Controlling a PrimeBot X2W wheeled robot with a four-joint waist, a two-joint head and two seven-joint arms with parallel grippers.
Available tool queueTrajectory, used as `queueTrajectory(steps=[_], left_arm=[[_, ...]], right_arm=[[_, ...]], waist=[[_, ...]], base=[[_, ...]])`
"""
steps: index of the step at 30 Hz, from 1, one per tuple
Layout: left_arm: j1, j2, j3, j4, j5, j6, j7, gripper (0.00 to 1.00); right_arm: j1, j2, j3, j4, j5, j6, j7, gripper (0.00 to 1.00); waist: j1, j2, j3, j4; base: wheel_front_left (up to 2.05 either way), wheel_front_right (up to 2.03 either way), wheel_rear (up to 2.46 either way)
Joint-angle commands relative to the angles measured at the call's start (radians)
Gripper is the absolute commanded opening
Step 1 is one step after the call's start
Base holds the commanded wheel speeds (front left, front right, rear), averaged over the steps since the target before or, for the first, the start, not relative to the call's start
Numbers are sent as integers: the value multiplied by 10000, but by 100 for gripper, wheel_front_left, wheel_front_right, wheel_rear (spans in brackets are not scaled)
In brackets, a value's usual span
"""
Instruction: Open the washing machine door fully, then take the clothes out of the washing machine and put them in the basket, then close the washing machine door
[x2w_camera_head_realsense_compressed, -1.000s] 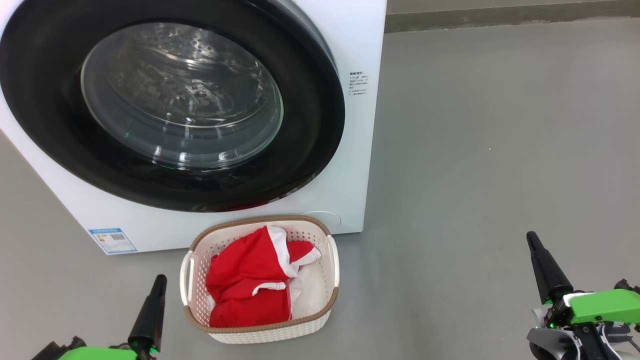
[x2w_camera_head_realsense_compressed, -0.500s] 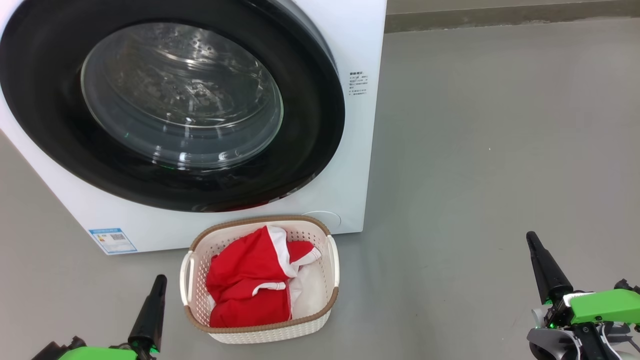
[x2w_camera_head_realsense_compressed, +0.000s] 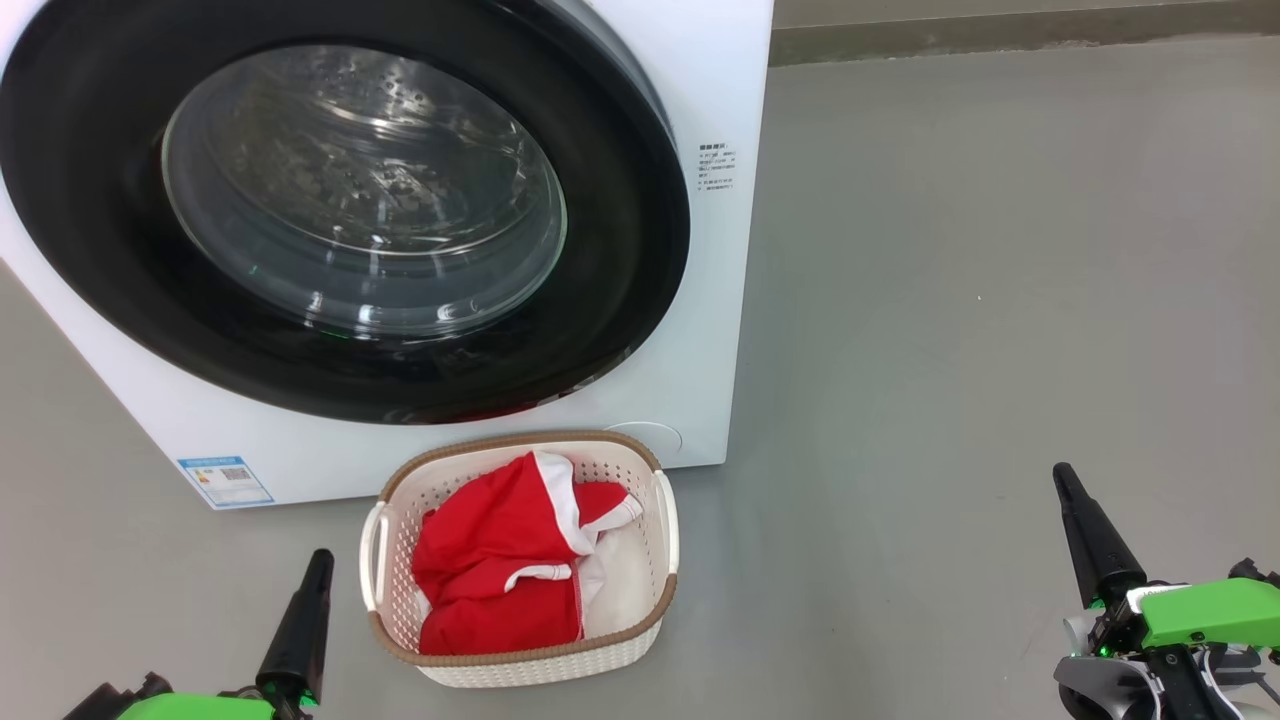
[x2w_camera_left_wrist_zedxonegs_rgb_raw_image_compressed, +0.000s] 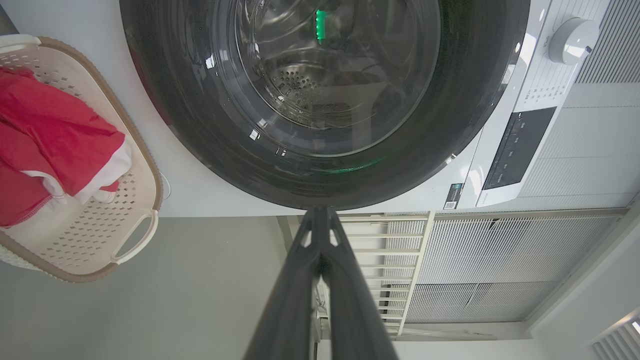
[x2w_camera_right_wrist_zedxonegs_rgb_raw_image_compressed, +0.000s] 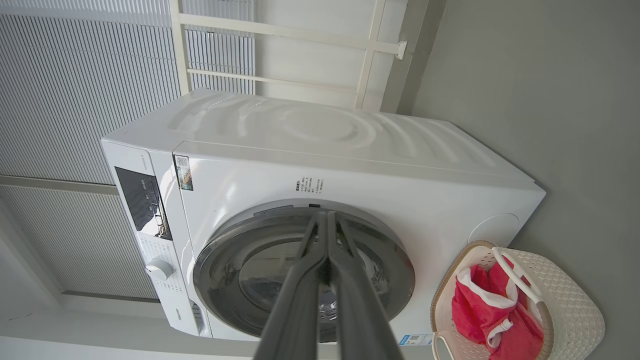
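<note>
The white washing machine (x2w_camera_head_realsense_compressed: 700, 380) stands at the upper left, and its black-rimmed glass door (x2w_camera_head_realsense_compressed: 620, 230) lies flat against the front, closed. Through the glass I see the steel drum. Just in front of the machine sits the cream basket (x2w_camera_head_realsense_compressed: 540, 668), holding red clothes (x2w_camera_head_realsense_compressed: 490, 570) with white trim. My left gripper (x2w_camera_head_realsense_compressed: 320, 556) is shut, low and just left of the basket. My right gripper (x2w_camera_head_realsense_compressed: 1062, 472) is shut, well off to the right over bare floor. In the left wrist view the shut fingers (x2w_camera_left_wrist_zedxonegs_rgb_raw_image_compressed: 320, 212) point at the door (x2w_camera_left_wrist_zedxonegs_rgb_raw_image_compressed: 325, 75); the basket (x2w_camera_left_wrist_zedxonegs_rgb_raw_image_compressed: 135, 245) is at left.
Grey floor (x2w_camera_head_realsense_compressed: 980, 300) stretches to the right of the machine up to a wall base at the top. The machine's dial (x2w_camera_left_wrist_zedxonegs_rgb_raw_image_compressed: 572, 40) and dark control panel (x2w_camera_left_wrist_zedxonegs_rgb_raw_image_compressed: 520, 145) sit above the door. Slatted wall panels and a white rail (x2w_camera_right_wrist_zedxonegs_rgb_raw_image_compressed: 280, 35) stand behind the machine.
</note>
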Motion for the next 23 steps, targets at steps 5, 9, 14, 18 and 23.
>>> queueTrajectory(steps=[5,9,14,18,23], left_arm=[[-397,179,348,-207,-67,-71,74,0],[-397,179,348,-208,-67,-71,74,0],[-397,179,348,-208,-67,-71,74,0],[-397,179,348,-208,-67,-71,74,0],[-397,179,348,-208,-68,-71,74,0]], right_arm=[[-413,-37,131,-248,-60,-7,44,0],[-414,-35,128,-247,-62,-7,46,0],[-414,-32,124,-247,-65,-7,49,0],[-414,-31,122,-247,-67,-7,51,0],[-415,-29,119,-247,-69,-7,53,0]], waist=[[0,0,0,0],[0,0,0,0],[0,0,0,0],[0,0,0,0],[0,0,0,0]], base=[[0,0,0],[0,0,0],[0,0,0],[0,0,0],[0,0,0]])
